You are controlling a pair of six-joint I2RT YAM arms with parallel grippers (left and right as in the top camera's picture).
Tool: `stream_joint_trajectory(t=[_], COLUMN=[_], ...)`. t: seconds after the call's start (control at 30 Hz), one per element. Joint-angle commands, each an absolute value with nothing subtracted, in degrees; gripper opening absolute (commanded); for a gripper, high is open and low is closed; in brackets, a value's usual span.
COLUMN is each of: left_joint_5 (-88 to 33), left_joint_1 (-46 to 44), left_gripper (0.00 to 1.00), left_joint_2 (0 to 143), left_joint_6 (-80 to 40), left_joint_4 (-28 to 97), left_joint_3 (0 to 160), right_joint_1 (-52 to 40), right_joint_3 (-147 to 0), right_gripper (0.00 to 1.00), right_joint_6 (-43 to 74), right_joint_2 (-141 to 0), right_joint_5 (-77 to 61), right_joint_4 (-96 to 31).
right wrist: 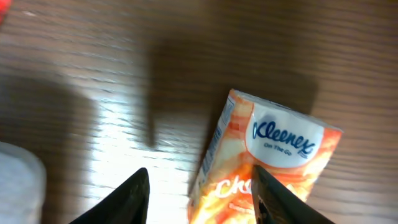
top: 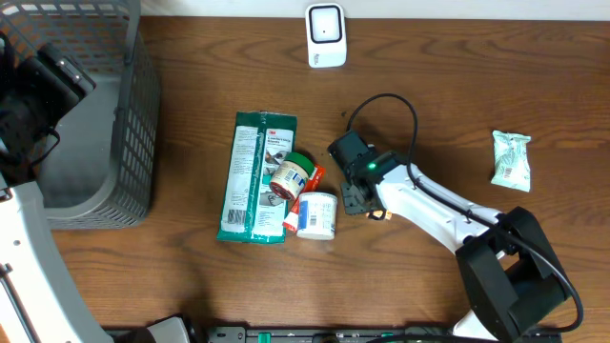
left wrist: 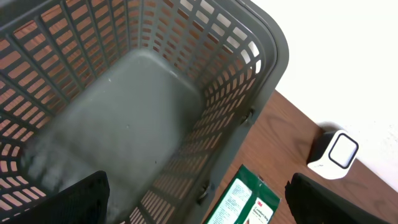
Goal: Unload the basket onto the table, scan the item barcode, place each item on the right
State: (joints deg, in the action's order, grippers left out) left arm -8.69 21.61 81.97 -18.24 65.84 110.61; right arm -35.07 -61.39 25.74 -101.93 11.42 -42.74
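Bench (top: 181, 286): brown wood grain seen from overhead, with a pale wall (top: 477, 8) along the far edge.
Basket (top: 114, 114): grey mesh, at the far left corner, with the dark left arm (top: 33, 90) over it.
White scanner (top: 326, 36): stands at the far edge, near the middle, well apart from everything else.
Middle cluster: a green 3M pack (top: 255, 176) lies flat. A round tin (top: 290, 176) lies touching it on its right, with a white tub just clear of it.
Sachet (top: 511, 159): green and white, alone on the right side.
Right arm (top: 429, 205): white, reaching from the near right corner towards the cluster.
Right pincer (top: 356, 197): low over the bench, just right of the white tub.
Kleenex pack (top: 379, 214): only an orange edge shows from overhead, beside the right pincer.
Left wrist, basket: it fills most of this view. Its floor is bare, and the 3M pack and the scanner lie beyond its rim.
Left pincer (left wrist: 198, 180): wide, with a dark finger in each lower corner and nothing between them.
Right wrist, Kleenex pack: lies flat on the bench, orange and white, logo up, set at a slant.
Right wrist, fingers (right wrist: 134, 199): parted. One finger stands clear of the pack with bare wood showing between. The other overlaps the pack's near part, and whether it touches cannot be told.
Right wrist, edge: a blurred white shape at the lower left.
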Motion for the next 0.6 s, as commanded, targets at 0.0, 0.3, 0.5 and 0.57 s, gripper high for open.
stream_joint_trajectory(t=[0.0, 0.3, 0.5, 0.57], left_joint_5=[-8.56, -8.56, -8.56, -8.56], left_joint_1=[21.85, 21.85, 21.85, 21.85], left_gripper=[0.88, 0.88, 0.88, 0.88], left_joint_2=[82.02, 82.02, 82.02, 82.02], left_joint_6=[-18.74, -18.74, -18.74, -18.74], left_joint_4=[65.93, 65.93, 65.93, 65.93], left_joint_3=[110.72, 110.72, 110.72, 110.72], right_joint_1=[-35.11, -34.37, -34.37, -34.37], right_joint_3=[-61.82, -63.44, -69.12, -69.69], right_gripper=[0.49, 0.49, 0.50, 0.50], right_joint_6=[21.74, 16.58, 16.80, 17.80], right_joint_2=[-100.86, -100.75, -100.49, -100.49], right_joint_5=[17.80, 15.86, 10.63, 9.23], right_joint_4=[-43.16, -42.92, -48.66, -49.32])
